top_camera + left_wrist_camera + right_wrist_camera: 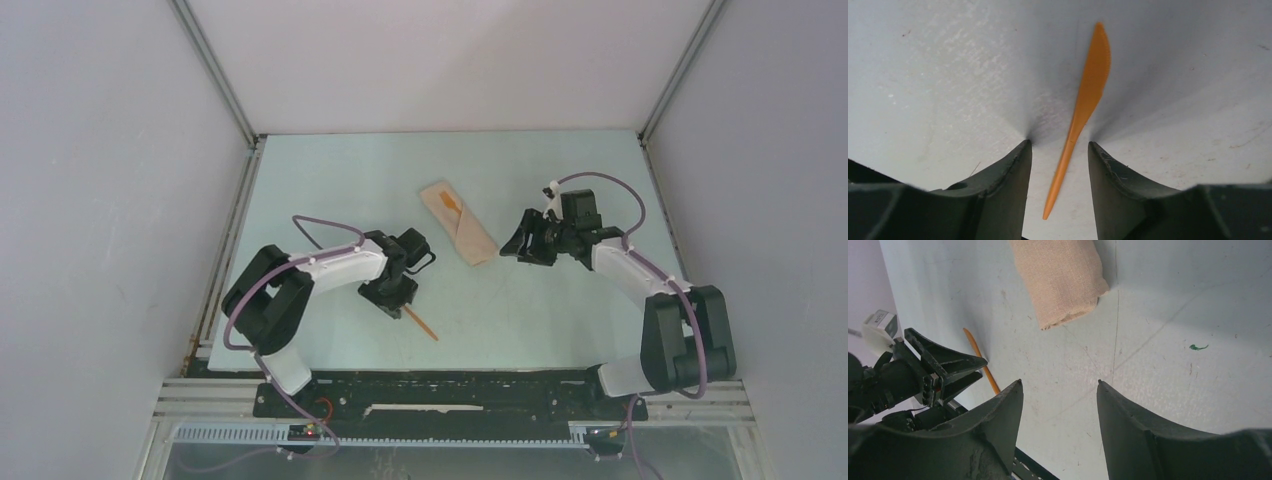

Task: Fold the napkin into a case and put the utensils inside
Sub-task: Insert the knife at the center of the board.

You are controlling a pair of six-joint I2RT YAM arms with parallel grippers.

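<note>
Pale table (560, 180), white walls (100, 150): left gripper (1059, 142), jaws parted, straddles the knife (1083, 107); right gripper (1059, 381), unclenched, hovers near the case (1060, 280).

Orange knife (1083, 106), plain beige case (460, 226), pale greenish-grey table (560, 310)

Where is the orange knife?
The knife lies on the table, left of centre in the top view, between the fingers of the left gripper.

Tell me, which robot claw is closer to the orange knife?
Left. The left gripper straddles the knife handle; the right gripper sits farther off, beside the folded case.
</note>
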